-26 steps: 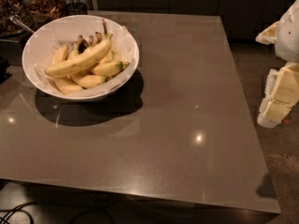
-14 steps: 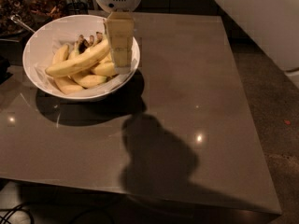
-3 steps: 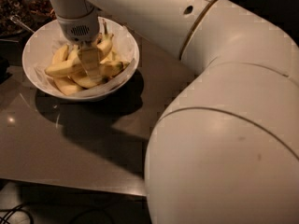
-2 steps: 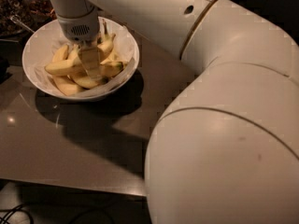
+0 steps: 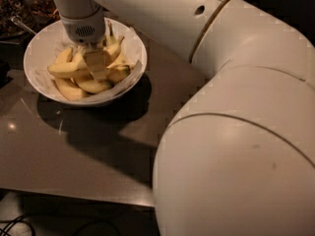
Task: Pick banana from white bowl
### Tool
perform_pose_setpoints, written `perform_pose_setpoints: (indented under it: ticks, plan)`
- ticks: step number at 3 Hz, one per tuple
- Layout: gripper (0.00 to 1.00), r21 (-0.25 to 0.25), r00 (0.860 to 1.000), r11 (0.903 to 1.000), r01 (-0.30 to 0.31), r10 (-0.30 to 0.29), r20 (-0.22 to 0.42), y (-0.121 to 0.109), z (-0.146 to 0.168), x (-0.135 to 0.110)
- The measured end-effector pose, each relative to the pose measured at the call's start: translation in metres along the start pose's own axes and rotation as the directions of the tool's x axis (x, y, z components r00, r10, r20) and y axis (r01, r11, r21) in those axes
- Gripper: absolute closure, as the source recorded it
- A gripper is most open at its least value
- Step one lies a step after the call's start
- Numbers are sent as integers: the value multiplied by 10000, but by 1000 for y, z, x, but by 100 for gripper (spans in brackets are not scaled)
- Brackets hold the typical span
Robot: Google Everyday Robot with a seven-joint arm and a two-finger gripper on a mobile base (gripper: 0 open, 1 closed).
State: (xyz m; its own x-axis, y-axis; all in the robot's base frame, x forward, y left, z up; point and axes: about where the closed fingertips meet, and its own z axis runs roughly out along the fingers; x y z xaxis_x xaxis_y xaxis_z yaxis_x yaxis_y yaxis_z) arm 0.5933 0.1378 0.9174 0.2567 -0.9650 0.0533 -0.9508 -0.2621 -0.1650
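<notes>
The white bowl (image 5: 43,43) stands at the back left of the grey-brown table (image 5: 74,151). It holds several yellow bananas. The banana (image 5: 66,70), the longest one, lies across the pile and points left. My gripper (image 5: 96,65) reaches straight down into the bowl from its round wrist (image 5: 83,28) and sits on the pile at the banana's middle. The part of the banana under the gripper is hidden.
Shorter bananas (image 5: 91,86) lie under and around the long one. My bulky white arm (image 5: 236,132) fills the right half of the view and hides the table there. Dark clutter (image 5: 19,14) lies behind the bowl. Cables (image 5: 15,227) lie below the table's front edge.
Since the earliest frames my arm swung in from the right and lowered the gripper into the bowl. Over the last second it has stayed down on the bananas, barely moving.
</notes>
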Motion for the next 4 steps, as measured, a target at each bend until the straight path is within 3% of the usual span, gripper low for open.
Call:
perform_pose_setpoints:
  ticks: [1, 2, 4]
  plan:
    - [100, 0, 10000, 10000, 0, 0, 0, 0, -3, 0]
    - [100, 545, 9991, 9983, -188, 166, 402, 5, -19, 4]
    - [100, 1008, 9932, 9946, -253, 136, 1152, 22, -38, 8]
